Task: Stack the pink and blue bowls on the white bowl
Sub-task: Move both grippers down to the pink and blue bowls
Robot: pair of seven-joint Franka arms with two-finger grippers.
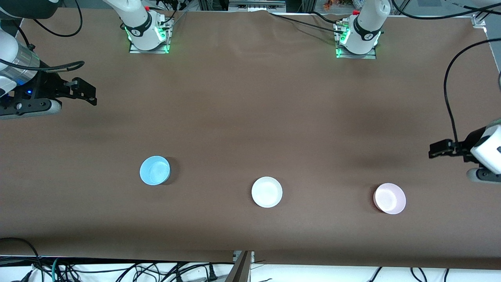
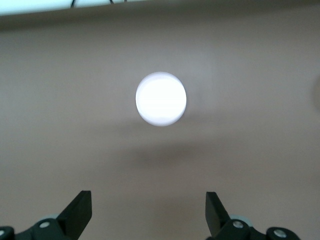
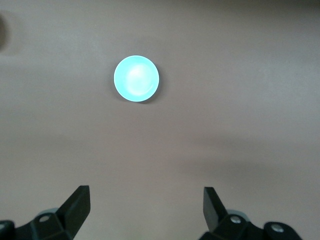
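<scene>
With the glossy white bowl [image 1: 267,192] resting between the sky-blue glossy bowl [image 1: 155,170] and pale pink glossy bowl [image 1: 389,198] on the brown table [image 1: 250,117], the left gripper [image 1: 432,150] and right gripper [image 1: 93,94] hang spread and empty above the table ends, presumably ready to descend.

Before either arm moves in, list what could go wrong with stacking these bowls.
1. The pink bowl looks pale, close to the white bowl; the left gripper might take the wrong one.
2. Both bowls go to the middle, so left and right gripper could collide there.
3. Glossy rims, like the blue bowl, may slip from open fingers closing.
</scene>
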